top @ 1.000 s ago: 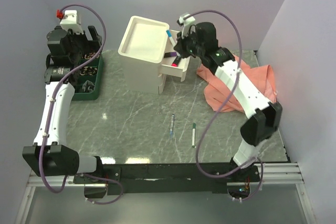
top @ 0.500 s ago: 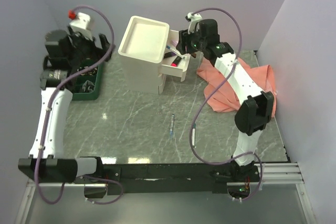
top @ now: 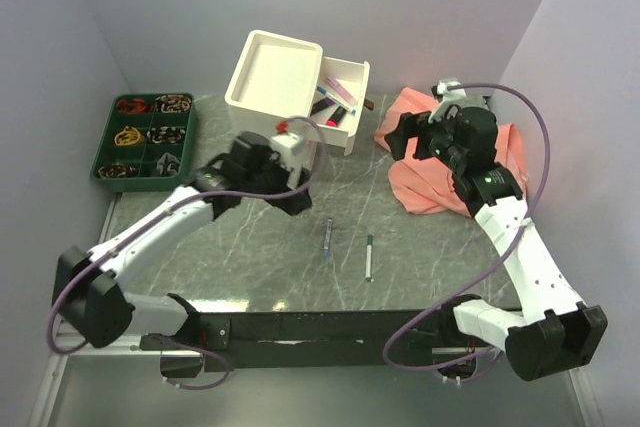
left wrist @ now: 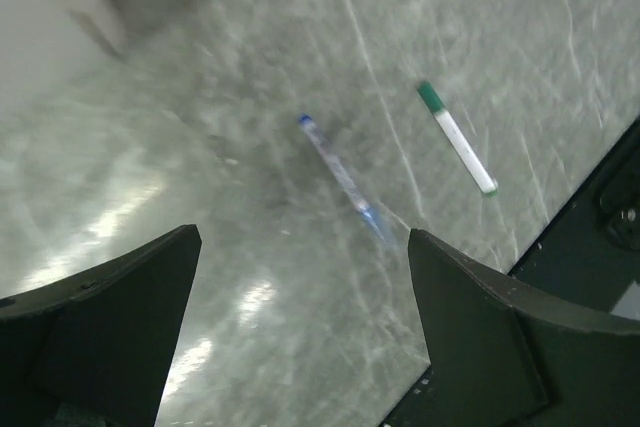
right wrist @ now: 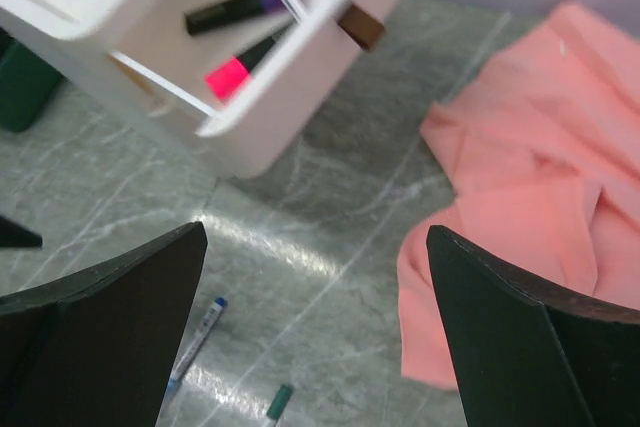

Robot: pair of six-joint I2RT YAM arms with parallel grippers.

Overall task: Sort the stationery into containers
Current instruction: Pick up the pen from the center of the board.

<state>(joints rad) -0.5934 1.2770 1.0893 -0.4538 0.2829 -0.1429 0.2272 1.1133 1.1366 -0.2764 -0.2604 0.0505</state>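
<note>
Plastic and thin, the green-capped pen [top: 368,256] and the blue-capped pen [top: 328,240] lie on the near tabletop [top: 250,247], close together but apart; they look light, stiff and smooth, likely to roll, so a pinch across the mid-barrel seems safest. Farther back, the left claw [left wrist: 300,237] hovers over them, spread and empty; the right claw [right wrist: 315,237], likewise spread and empty, hangs right of the pulled-out drawer [top: 356,112], where highlighters [right wrist: 238,73] lie.
</note>
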